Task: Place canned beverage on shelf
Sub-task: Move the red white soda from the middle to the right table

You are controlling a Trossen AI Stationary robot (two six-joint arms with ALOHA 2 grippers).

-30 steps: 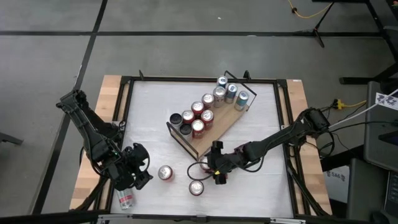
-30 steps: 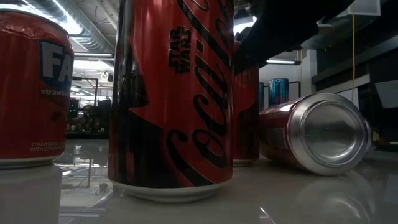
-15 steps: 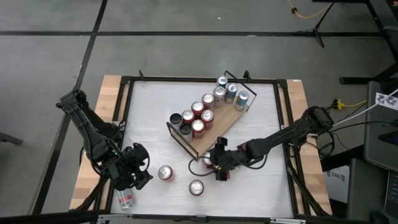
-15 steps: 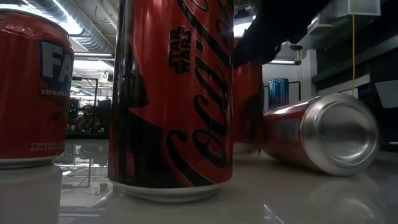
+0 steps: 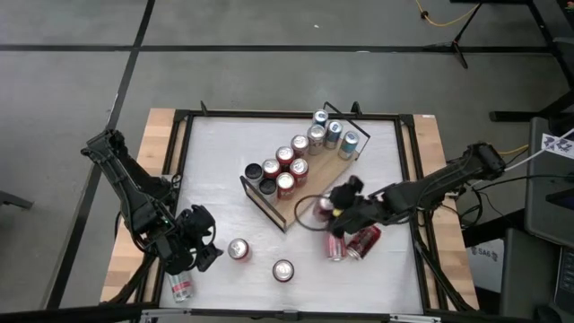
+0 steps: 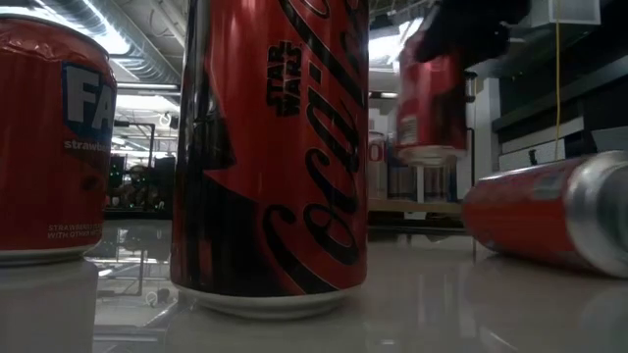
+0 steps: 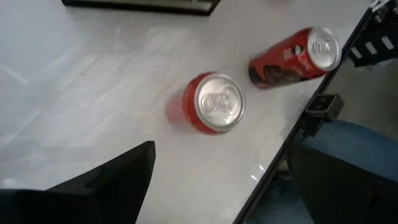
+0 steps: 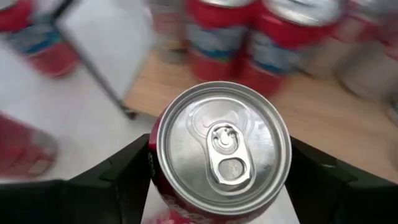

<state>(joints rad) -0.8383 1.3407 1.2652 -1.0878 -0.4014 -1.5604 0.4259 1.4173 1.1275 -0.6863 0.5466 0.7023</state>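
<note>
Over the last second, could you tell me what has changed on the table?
The right hand has lifted a red can off the table and carried it toward the shelf; it grips the can upright, clear of the tabletop. A second red can now lies on its side farther right. The left hand, open near the table's front left, and the cans on the shelf stayed put.

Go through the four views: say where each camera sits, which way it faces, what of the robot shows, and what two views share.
High view: overhead, facing straight down on the table, the shelf and both arms.
Low view: at tabletop height, facing level across a Coca-Cola can; the lifted red can hangs beyond.
Left wrist view: on the left arm, facing two upright red cans; its fingers show.
Right wrist view: on the right arm, facing the held can between its fingers, shelf behind.
Shared: that lifted can, high and low.
</note>
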